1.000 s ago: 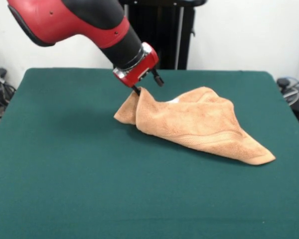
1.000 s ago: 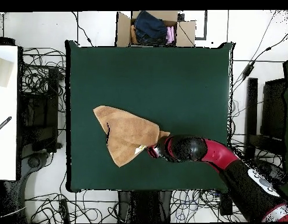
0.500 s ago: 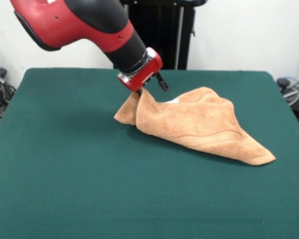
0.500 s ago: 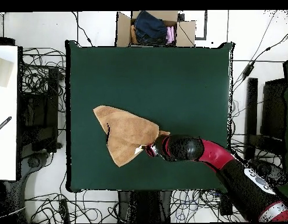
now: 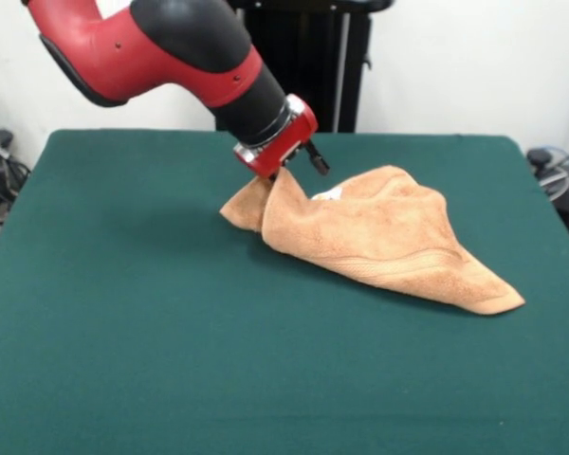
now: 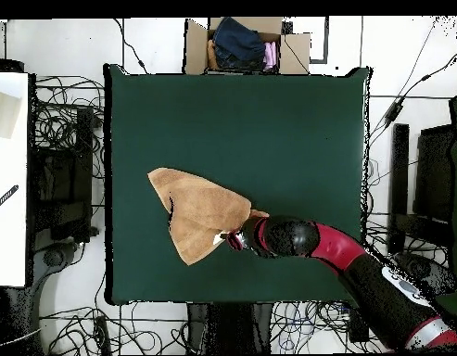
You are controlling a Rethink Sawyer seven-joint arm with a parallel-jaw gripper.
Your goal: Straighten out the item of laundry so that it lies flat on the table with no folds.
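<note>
The item of laundry is an orange-tan towel lying crumpled and folded over itself on the green table, right of centre. Its left end rises to a peak under my gripper, which is open at that raised fold; one black fingertip shows beside it. A small white label peeks out just right of the peak. From above, the towel forms a rough triangle left of centre, with the gripper at its lower right corner.
A cardboard box of clothes stands beyond the table's top edge in the overhead view. Cables and equipment cover the floor on both sides. The red and black arm reaches in from the lower right.
In the front view my gripper has slid a little to the right, and the towel's raised peak has followed it. The rest of the towel has barely shifted.
</note>
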